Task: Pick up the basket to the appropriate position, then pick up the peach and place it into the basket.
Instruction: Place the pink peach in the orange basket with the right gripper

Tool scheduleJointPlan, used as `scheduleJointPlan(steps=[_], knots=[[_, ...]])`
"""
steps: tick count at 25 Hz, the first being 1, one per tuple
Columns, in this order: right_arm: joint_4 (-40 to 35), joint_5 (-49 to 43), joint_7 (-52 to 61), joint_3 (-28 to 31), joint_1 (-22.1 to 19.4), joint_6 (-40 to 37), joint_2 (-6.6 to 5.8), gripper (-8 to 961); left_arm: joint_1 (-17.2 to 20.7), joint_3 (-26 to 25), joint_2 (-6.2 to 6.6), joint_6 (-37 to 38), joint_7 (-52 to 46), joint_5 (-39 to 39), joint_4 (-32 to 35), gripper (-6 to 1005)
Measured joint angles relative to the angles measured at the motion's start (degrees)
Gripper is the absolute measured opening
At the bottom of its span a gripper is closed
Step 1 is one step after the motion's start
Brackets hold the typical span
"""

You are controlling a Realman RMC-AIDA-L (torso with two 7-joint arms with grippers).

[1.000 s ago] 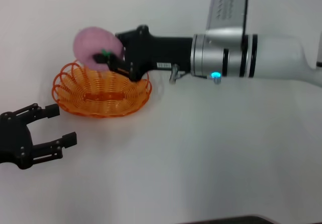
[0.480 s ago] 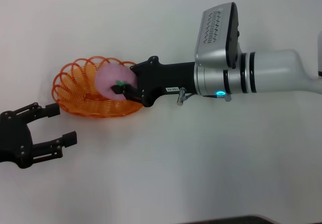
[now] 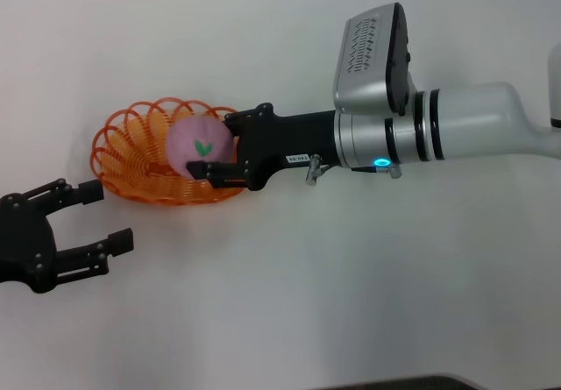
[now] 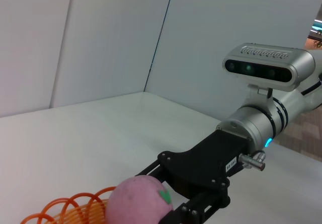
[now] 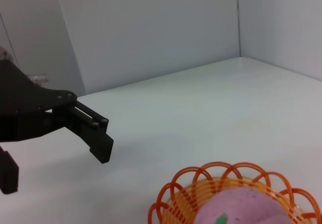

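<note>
1. Peach (image 3: pixel 201 146), pink and round with a green leaf mark facing up, sat inside the basket (image 3: pixel 131 149), toward its right end, just in front of the right jaws.
2. Basket, orange wire with a looped rim, rested on the white tabletop (image 3: pixel 351 276), partly under the right jaws' tips.
3. Right gripper (image 3: pixel 213 155) reached in from the right over the basket's rim; jaws spread, one finger beyond the peach and one on its near side, both close against it; contact could not be told.
4. In the left wrist view, showed the peach (image 4: pixel 138 201) between those black fingers, with orange loops (image 4: pixel 70 209) beside it.
5. Left gripper (image 3: pixel 99 217) hovered low over the tabletop, near the basket's left end but apart from it; jaws spread wide, holding nothing.
6. In the right wrist view, showed the basket rim (image 5: pixel 201 176) around the peach top (image 5: pixel 241 209), and the left gripper's fingers (image 5: pixel 93 133) farther off.
</note>
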Motion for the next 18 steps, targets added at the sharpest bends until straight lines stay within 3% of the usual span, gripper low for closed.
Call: scheduleJointPlan(steps=[11,18], knots=[[0.0,0.0,0.7,0.2,0.2,-0.4,-0.01,841,0.1,0.0,0.00,0.2,0.0,0.0,-0.1,848],[0.1,0.1,1.3,0.2,0.2,-2.1,-0.15,944,0.1,0.0,0.00,0.2,0.0,0.0,-0.2,847]])
